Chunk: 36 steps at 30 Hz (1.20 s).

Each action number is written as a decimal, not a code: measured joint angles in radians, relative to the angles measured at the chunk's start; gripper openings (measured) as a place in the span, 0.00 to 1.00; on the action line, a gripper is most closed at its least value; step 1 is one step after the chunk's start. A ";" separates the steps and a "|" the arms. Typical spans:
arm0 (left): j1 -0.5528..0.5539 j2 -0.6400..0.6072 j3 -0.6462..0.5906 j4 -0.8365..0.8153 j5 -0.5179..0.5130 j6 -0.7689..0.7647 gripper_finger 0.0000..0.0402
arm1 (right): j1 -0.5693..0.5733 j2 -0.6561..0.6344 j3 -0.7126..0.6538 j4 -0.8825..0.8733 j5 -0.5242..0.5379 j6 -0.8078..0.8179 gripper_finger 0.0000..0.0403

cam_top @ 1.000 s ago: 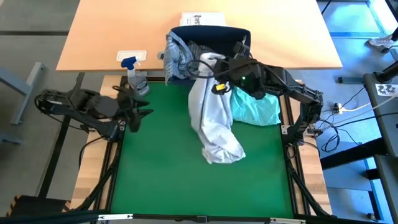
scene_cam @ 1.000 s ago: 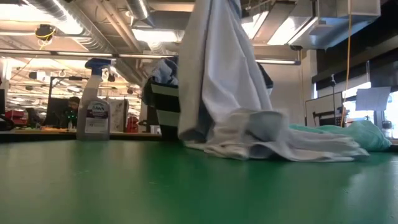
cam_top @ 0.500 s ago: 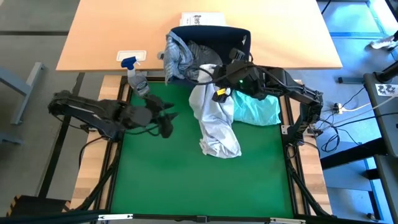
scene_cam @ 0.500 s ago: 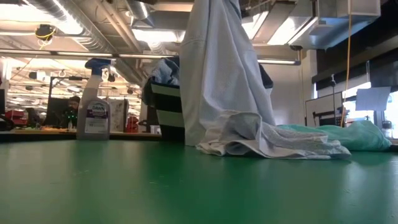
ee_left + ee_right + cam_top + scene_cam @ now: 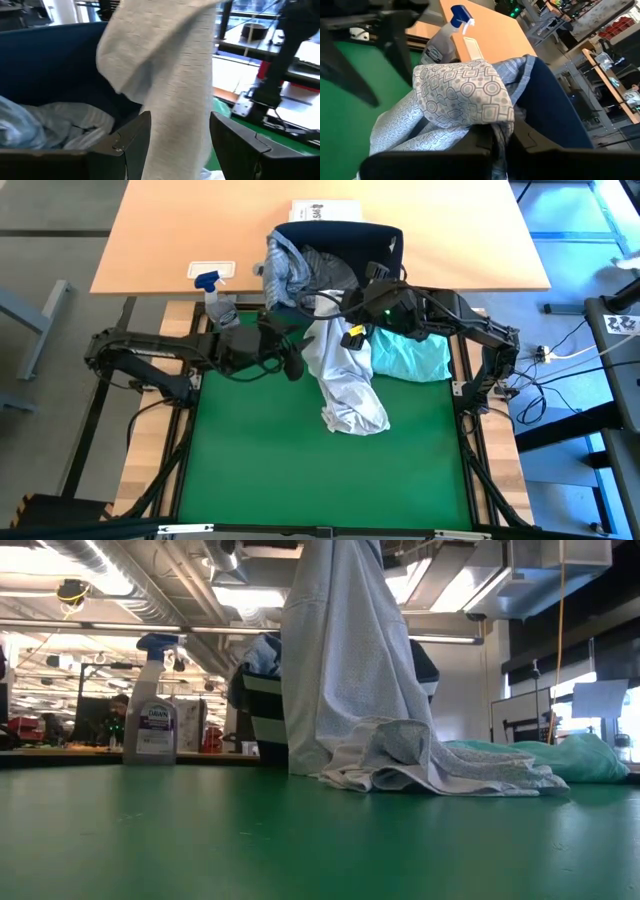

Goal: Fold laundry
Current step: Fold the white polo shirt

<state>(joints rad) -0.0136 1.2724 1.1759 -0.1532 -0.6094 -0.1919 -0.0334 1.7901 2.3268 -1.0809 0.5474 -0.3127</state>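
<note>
A pale grey-white garment with a fine printed pattern (image 5: 345, 375) hangs from the right gripper (image 5: 352, 323), whose jaws are clamped shut on its upper end just in front of the navy fabric basket (image 5: 385, 240). From there the cloth drops nearly straight down, its long axis upright, and its lower end lies bunched on the green surface (image 5: 260, 460) a little way out from the basket.

The left gripper (image 5: 293, 358) has its jaws spread apart and sits level with the hanging part, on the side of the garment away from the mint-teal garment (image 5: 415, 355). Its wrist view shows the cloth (image 5: 170, 75) filling the gap ahead of its two dark fingers (image 5: 132, 137). It is thus the free arm placed to take a second hold, likely by moving straight forward and pinching an edge.

A grey-blue striped shirt (image 5: 290, 270) lies heaped in the basket.
</note>
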 joint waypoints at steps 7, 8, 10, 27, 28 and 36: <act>0.068 0.016 0.000 0.068 0.116 0.026 0.49 | 0.000 0.000 0.000 0.001 -0.010 0.002 0.04; 0.075 0.023 0.000 0.074 0.153 0.030 0.49 | 0.000 0.000 0.000 0.001 -0.010 0.002 0.04; 0.084 0.047 0.000 0.107 0.238 0.044 0.49 | 0.000 0.005 0.000 0.003 -0.015 0.002 0.04; 0.043 -0.023 0.000 -0.037 0.354 0.038 0.02 | 0.000 0.031 0.001 0.007 -0.096 0.048 0.04; 0.035 -0.047 0.000 -0.079 0.370 0.032 0.02 | 0.000 0.031 0.001 0.008 -0.112 0.068 0.05; -0.045 -0.260 0.000 -0.592 0.428 -0.067 0.01 | 0.001 0.035 0.001 -0.006 -0.407 0.186 0.30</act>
<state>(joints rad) -0.0584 1.0127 1.1759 -0.7448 -0.1812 -0.2589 -0.0326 1.8252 2.3276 -1.0869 0.1401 -0.1266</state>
